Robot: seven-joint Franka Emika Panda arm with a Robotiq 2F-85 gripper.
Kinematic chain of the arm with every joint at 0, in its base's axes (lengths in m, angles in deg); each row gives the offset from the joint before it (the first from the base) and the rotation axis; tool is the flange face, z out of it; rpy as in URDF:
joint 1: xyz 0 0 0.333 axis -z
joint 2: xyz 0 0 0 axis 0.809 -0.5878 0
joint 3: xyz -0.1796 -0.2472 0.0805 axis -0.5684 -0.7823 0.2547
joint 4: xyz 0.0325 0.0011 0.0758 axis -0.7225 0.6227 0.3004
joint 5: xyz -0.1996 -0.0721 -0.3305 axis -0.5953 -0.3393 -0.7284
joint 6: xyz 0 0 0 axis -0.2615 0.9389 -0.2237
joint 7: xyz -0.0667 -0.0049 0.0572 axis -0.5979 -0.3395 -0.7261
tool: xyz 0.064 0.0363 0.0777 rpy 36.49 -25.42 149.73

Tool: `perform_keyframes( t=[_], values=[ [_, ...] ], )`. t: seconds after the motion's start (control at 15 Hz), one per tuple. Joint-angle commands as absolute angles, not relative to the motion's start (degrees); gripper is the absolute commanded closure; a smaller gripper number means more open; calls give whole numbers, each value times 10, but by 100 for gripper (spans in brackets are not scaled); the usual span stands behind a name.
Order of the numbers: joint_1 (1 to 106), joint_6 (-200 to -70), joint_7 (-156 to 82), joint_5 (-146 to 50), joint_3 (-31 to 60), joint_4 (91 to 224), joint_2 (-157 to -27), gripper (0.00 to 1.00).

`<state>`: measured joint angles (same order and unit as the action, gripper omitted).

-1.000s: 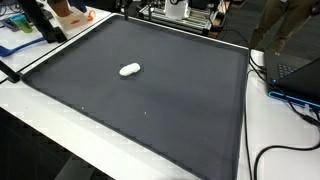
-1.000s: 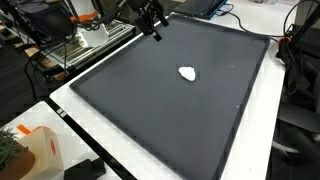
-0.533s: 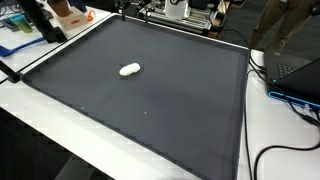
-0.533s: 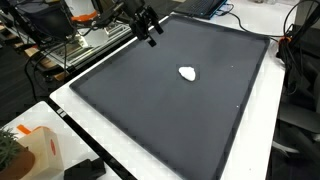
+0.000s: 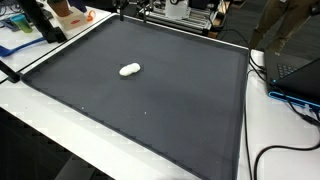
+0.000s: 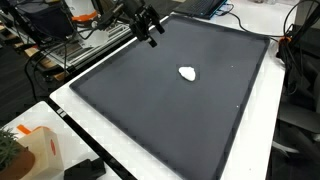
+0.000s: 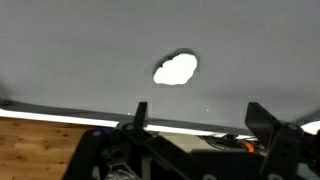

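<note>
A small white lump point(image 5: 130, 69) lies on the dark mat point(image 5: 150, 110); it shows in both exterior views point(image 6: 187, 73) and in the wrist view point(image 7: 175, 69). My gripper point(image 6: 150, 29) hangs in the air over the mat's edge near a corner, well away from the white lump. In the wrist view my gripper point(image 7: 200, 118) has its two fingers spread wide with nothing between them. In one exterior view only a bit of the arm shows at the top edge.
The mat point(image 6: 170, 110) lies on a white table point(image 5: 40, 130). A wire rack point(image 6: 70, 50) stands beside the mat's edge near the gripper. A laptop point(image 5: 295, 75) and cables point(image 5: 290, 150) lie beside the mat. An orange-and-white object point(image 6: 35, 150) stands near a corner.
My gripper has moved a little along the mat's edge, away from the corner, over the last second. The white lump has not moved.
</note>
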<state>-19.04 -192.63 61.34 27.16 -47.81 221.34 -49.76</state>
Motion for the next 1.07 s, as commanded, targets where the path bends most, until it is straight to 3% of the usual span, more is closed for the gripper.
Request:
perform_keyframes(
  t=[0.0, 0.73, 0.93, 1.0],
  values=[
    [-226, -2020, 607, 208, -514, 2201, -389, 0],
    [-458, -2214, 481, -136, -817, 2226, -184, 0],
    [-479, -2237, 468, -186, -865, 2219, -138, 0],
    [-468, -2216, 471, -157, -838, 2226, -187, 0]
  ],
)
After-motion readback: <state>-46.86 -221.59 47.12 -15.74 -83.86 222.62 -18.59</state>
